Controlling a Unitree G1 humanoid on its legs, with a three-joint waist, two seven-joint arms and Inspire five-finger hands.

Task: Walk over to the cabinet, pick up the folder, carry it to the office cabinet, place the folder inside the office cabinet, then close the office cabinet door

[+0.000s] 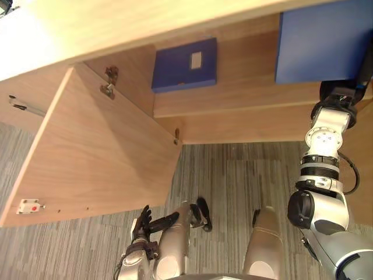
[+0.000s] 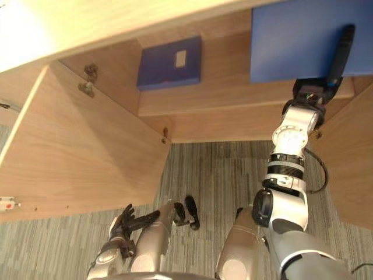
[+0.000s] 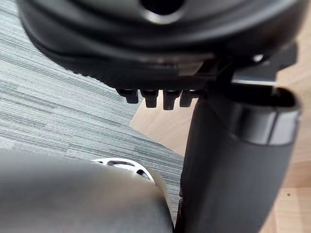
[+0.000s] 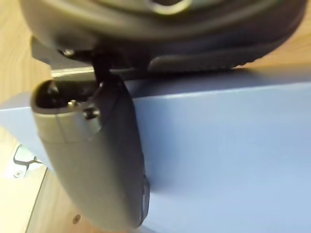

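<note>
Step in hand: placing stage, as I judge it. The folder point(image 2: 291, 41) is being held up at the office cabinet point(image 1: 245, 99), not yet released.
Right hand point(image 2: 340, 58): clamping the folder. In the right wrist view the thumb point(image 4: 97, 160) is pressing flat on the blue cover, with the rest of the hand behind it.
Folder position: sitting at the right side of the cabinet opening with its broad face turned outward. The lower edge is running level along the shelf board. Cannot tell whether it is touching the board or hanging just above it.
Folder axis: the top is cut off by the view edge, so I am not calling the long axis.
Key relation: the shelf space lies beyond the folder, deeper in, so the push needed is going inward and away from the robot.
Neighbour: a darker second folder point(image 1: 183, 65) is standing well to the left at the back of the same shelf. There is bare wood between the two.
Door point(image 1: 99, 157): standing wide open on the robot's left, hinges point(image 1: 109, 81) on the cabinet side, a white latch point(image 1: 29, 205) near the free edge.
Left hand point(image 1: 145, 224): hanging low over the carpet point(image 1: 245, 175), fingers loosely spread and holding nothing.
Nearer arm for the door: the left, by my reading. It is hanging just below the door's lower edge, while the right is occupied.
</note>
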